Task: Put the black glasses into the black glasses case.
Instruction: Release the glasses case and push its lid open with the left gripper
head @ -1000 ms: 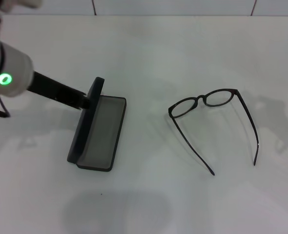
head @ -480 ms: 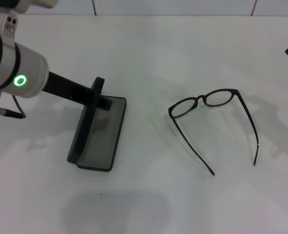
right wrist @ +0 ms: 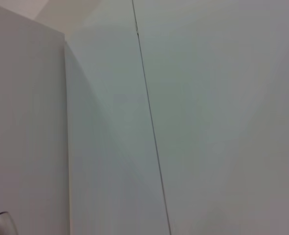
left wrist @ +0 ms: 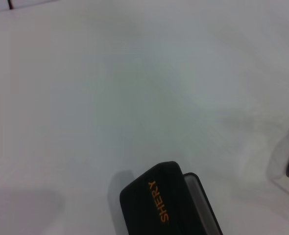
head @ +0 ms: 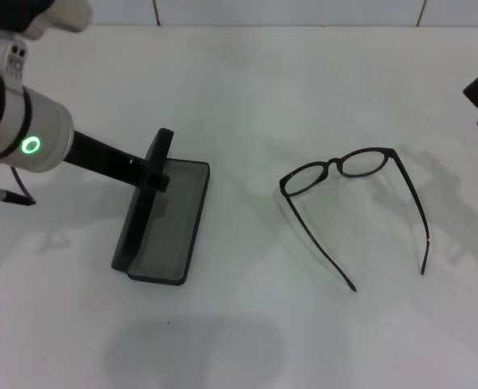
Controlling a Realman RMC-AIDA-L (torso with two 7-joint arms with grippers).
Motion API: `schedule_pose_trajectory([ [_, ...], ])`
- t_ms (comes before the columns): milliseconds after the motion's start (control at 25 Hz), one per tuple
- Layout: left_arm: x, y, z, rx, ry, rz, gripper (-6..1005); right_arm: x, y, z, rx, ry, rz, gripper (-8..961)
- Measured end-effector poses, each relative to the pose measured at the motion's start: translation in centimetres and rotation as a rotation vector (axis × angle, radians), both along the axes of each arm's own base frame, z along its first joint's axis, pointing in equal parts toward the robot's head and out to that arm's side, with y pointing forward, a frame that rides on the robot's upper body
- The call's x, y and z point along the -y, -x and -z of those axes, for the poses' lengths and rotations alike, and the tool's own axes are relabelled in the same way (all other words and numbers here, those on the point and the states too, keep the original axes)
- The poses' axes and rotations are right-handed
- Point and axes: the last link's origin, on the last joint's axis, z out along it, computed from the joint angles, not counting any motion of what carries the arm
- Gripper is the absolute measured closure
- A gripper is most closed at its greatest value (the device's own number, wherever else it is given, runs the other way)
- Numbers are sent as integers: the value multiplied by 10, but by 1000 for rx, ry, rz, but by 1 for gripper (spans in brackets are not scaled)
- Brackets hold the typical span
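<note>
A plain white worktop (head: 247, 332) fills nearly the whole head view, smooth and faintly glossy, marked by soft grey shadows. Along its far edge runs a white tiled wall (head: 288, 11) with thin dark grout lines. In the right wrist view, pale wall panels (right wrist: 218, 107) meet at one thin dark seam.

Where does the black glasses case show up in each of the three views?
Head view: the black glasses case lies open, left of centre, lid raised, left gripper at the lid.
Left wrist view: the lid with orange lettering shows at the bottom edge.
Right wrist view: not in it.
Shared landmark: the black glasses.
</note>
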Motion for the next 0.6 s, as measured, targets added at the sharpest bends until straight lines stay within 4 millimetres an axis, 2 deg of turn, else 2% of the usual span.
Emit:
schedule_pose_trajectory([
  [120,-1,5,5,3,11,-19,463,0,0,0,-1,-1,1,201],
  [600,-8,11,17,-33,57,-47,491,1,-3,-3,-11,-10,12,175],
])
